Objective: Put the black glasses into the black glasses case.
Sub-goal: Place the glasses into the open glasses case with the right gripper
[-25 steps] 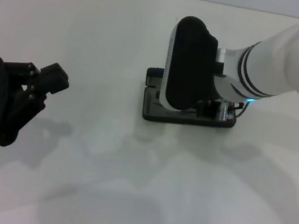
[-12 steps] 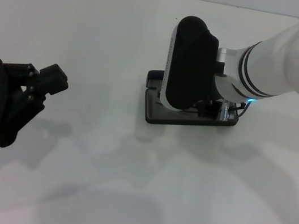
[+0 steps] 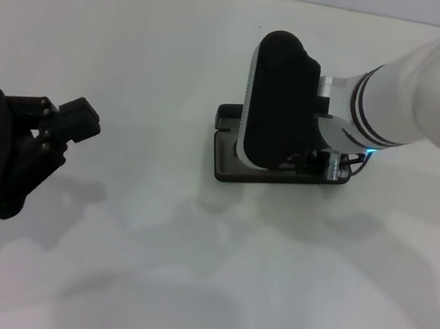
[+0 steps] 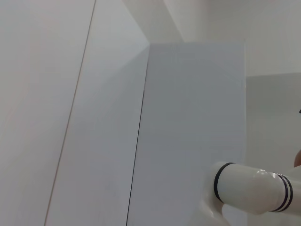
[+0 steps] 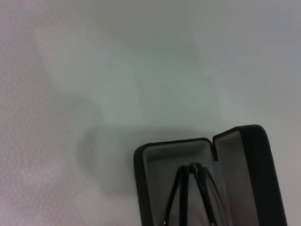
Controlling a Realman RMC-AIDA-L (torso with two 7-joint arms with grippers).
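The flat black hard-shell glasses case lies open on the smooth white table, just right of centre, bare surface all round. The thin black-framed glasses rest on its grey lining. The right end effector hovers over it, the left end effector near left; the left is nearly shut, but I cannot tell the right's finger state.

White table (soft shadows); pale wall panels behind.

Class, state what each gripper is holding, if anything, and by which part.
Left gripper holds nothing. Right gripper is over the black glasses case, where the black glasses lie; any hold cannot be told.
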